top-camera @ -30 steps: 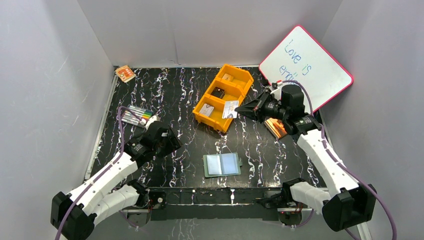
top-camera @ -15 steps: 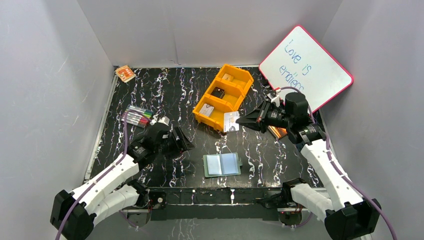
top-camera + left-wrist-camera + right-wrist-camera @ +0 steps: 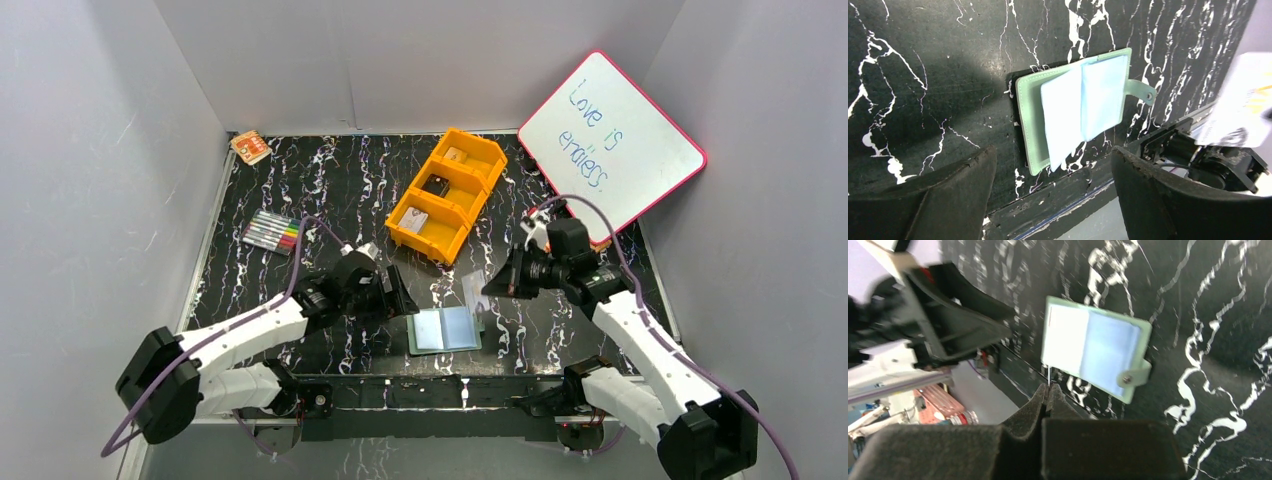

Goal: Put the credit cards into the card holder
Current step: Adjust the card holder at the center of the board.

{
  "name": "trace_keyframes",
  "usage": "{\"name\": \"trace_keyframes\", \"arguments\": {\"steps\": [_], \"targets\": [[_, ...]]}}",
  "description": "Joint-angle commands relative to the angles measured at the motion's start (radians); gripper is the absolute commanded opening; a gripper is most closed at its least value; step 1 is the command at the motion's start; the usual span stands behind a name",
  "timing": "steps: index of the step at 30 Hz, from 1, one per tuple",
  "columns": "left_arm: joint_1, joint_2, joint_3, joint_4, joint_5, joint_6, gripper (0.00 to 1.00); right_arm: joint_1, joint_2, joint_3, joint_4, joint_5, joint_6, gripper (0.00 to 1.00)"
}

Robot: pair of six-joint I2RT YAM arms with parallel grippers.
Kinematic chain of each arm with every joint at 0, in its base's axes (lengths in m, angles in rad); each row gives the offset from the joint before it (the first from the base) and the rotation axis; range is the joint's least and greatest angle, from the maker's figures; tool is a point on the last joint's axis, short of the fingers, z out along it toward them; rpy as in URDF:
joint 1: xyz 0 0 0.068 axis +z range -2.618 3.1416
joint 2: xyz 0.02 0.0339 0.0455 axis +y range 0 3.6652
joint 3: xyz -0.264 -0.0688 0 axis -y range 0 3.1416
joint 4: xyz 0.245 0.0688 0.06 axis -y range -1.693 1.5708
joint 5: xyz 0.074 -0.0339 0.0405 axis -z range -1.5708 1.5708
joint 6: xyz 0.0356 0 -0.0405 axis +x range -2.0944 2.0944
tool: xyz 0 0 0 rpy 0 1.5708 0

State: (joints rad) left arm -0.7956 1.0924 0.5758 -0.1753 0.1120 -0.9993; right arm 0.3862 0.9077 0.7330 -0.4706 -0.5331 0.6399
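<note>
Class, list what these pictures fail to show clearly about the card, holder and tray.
Print on the credit card: left wrist view, blurred, cut by right edge.
Its face: right wrist view, edge-on in the right gripper.
Contents of the orange tray: top view, too small.

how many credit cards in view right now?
4. Three lie in the orange tray, one per compartment: far card, middle card, near card. A fourth card is pinched in the right pincer near the card holder. Stacked ones could be hidden.
</note>
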Motion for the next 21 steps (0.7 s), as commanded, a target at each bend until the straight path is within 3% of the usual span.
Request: {"name": "trace_keyframes", "arguments": {"steps": [1,6,14,21], "targets": [[-0.010,0.071,0.063,0.025,-0.034,-0.006,0.79,0.039,0.014,-0.078,0.103,0.020,-0.094,0.00],[-0.011,0.179,0.073,0.026,-0.035,-0.002,0.75,0.085,0.101,-0.083,0.120,0.059,-0.117,0.00],[-0.012,0.300,0.111,0.038,-0.024,0.049,0.71,0.121,0.107,-0.088,0.149,0.108,-0.112,0.00],[-0.011,0.405,0.178,0.014,-0.035,0.110,0.60,0.133,0.118,-0.113,0.165,0.139,-0.135,0.00]]}}
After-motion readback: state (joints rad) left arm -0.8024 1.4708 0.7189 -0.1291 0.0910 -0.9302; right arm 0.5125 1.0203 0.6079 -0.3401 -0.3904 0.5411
